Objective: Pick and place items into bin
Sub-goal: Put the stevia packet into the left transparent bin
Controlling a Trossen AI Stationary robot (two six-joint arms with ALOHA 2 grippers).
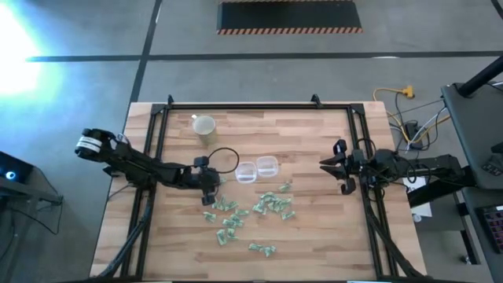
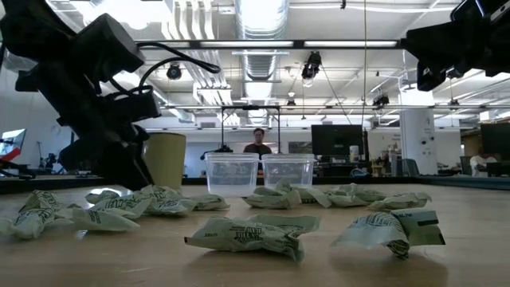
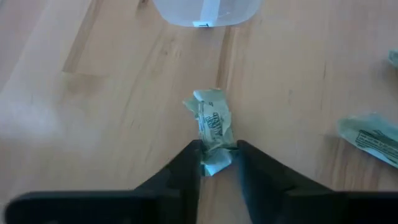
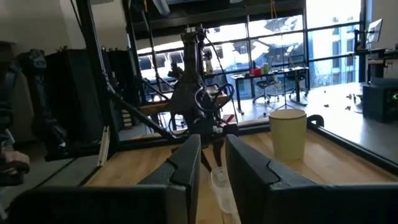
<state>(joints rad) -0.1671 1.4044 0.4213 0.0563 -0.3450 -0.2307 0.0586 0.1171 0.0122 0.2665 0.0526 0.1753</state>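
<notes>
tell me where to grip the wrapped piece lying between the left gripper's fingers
Grip the wrapped piece across its narrow crinkled middle, coming straight down from above. It lies flat on the table with clear wood on both sides, and the left gripper already straddles its near end, so probably only a small advance is needed.

Dark print is seen on the green-and-white wrappers (image 2: 247,233), but not a word of it can be made out. The same goes for the wrapper (image 3: 212,127) in the left wrist view: lettering present, unreadable. No other text is found.
</notes>
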